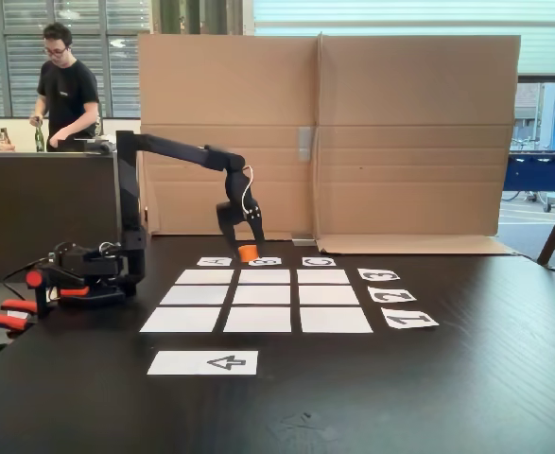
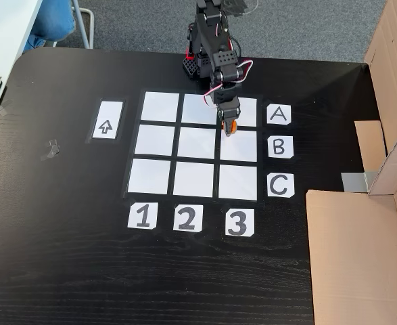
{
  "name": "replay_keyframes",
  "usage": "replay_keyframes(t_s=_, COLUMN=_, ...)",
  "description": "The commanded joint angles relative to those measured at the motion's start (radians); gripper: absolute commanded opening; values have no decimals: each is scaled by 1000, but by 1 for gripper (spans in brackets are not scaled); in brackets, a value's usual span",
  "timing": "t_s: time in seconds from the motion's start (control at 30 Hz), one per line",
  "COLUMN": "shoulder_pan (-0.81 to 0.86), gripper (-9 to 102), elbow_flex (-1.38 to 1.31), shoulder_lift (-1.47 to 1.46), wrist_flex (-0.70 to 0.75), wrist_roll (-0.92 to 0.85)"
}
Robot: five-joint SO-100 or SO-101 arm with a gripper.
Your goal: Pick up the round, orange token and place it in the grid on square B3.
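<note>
Orange token, the small round cylinder (image 2: 230, 126), is pinched between the black gripper's (image 2: 229, 127) fingers, so the jaws are clamped on it. From the top camera it sits right of centre in the frame, over the upper edge of the white paper cell lined up with the "B" card (image 2: 280, 146) and the "3" card (image 2: 237, 222). That cell is square B3 (image 2: 239, 149).

From the low front camera the token (image 1: 249, 253) hangs at frame centre, just above the far row of the white nine-cell paper grid (image 1: 258, 298). Can't tell from either shot whether it's touching the paper yet.

Step in hand, as I read it: carry is done, placement is starting. Next move calls for a small nudge toward the cell's middle, a straight drop, then opening the jaws and lifting clear without dragging the token.

Room to move:
- the dark table (image 2: 63, 271) is bare around the grid, lots of margin
- the brown cardboard wall (image 1: 353, 132) stands behind the grid, well apart from the arm
- a white strip with a black arrow (image 2: 106, 126) sits at the opposite side of the grid, out of the way
- a person in a black shirt (image 1: 66, 90) stands upper left in the front view, behind a counter
</note>
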Motion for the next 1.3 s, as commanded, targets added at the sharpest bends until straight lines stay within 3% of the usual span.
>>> replay_keyframes(t_s=0.0, shoulder_pan=-8, gripper=-1, elbow_flex=-51, shoulder_lift=-20, wrist_flex=-17, wrist_roll=9)
replay_keyframes(t_s=0.7, shoulder_pan=-38, gripper=-1, elbow_flex=-198, shoulder_lift=-196, wrist_flex=-44, wrist_roll=41)
replay_keyframes(t_s=0.97, shoulder_pan=-43, gripper=40, elbow_flex=-186, shoulder_lift=-189, wrist_flex=-66, wrist_roll=123)
replay_keyframes(t_s=1.27, shoulder_pan=-38, gripper=41, elbow_flex=-64, shoulder_lift=-60, wrist_flex=-155, wrist_roll=120)
